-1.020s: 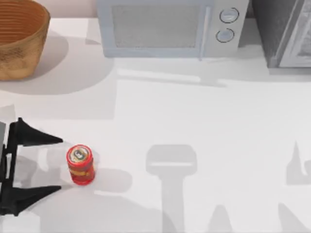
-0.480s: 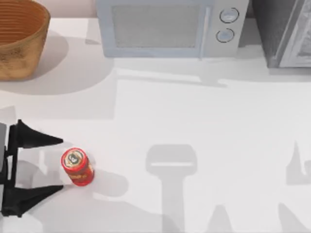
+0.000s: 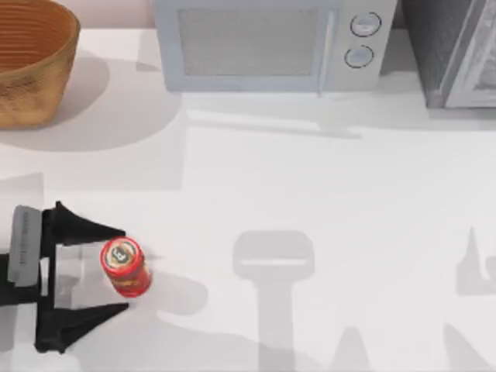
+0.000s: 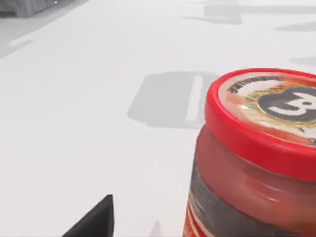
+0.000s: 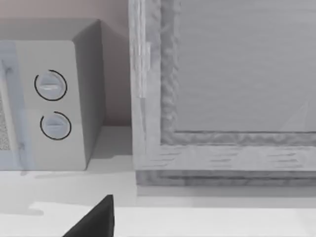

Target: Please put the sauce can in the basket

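Top view. The left gripper [image 3: 116,270] sits near the worktop's [image 3: 325,194] left edge, toward the front. Its fingers [image 3: 85,230] are spread wide, pointing right, one behind and one in front of the can [image 3: 124,267]. The can stands between the fingertips, upright or slightly tilted. Bare worktop shows between it and the front finger, so nothing is held. The basket [image 3: 32,66] stands in the rear left corner, partly cut off by the picture's edge, well apart from the can. An open strip of worktop runs between the two along the left edge. The microwave [image 3: 271,45] lines the rear edge at centre, and a grey cabinet [image 3: 453,53] fills the rear right corner. The whole middle and right of the worktop is open, carrying only shadows.

Left wrist view. The can [image 4: 256,158] is very close, its red lid rim and printed top plain to see, with a darker band below. One dark fingertip [image 4: 96,222] shows at the picture's edge, apart from the can. The worktop [image 4: 98,98] beyond lies open.

Right wrist view. This camera faces the microwave's [image 5: 54,98] two dials and the cabinet's [image 5: 222,89] framed front, both at the rear edge. One dark fingertip [image 5: 96,222] shows; the right gripper's opening cannot be judged from so little.
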`<action>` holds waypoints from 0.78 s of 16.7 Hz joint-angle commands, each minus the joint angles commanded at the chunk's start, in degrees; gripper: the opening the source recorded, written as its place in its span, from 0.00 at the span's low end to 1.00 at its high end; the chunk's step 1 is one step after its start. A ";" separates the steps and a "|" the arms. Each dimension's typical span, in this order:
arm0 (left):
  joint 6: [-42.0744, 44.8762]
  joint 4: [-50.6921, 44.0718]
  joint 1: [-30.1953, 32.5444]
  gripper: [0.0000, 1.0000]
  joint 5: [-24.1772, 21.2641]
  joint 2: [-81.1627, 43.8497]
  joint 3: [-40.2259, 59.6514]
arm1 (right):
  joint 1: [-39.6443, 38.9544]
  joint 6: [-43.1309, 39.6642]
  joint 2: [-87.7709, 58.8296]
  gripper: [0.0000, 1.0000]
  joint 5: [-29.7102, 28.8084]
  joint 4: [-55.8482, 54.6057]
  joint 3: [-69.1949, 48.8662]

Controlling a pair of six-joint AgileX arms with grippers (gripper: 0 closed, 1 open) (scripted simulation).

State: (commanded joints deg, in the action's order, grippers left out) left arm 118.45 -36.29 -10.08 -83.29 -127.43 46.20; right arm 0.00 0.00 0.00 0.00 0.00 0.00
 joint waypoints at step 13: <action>-47.44 52.97 5.95 1.00 -0.45 5.79 -11.59 | 0.00 0.00 0.00 1.00 0.00 0.00 0.00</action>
State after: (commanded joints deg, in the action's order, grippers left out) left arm 71.01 16.67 -4.13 -83.74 -121.65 34.61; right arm 0.00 0.00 0.00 0.00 0.00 0.00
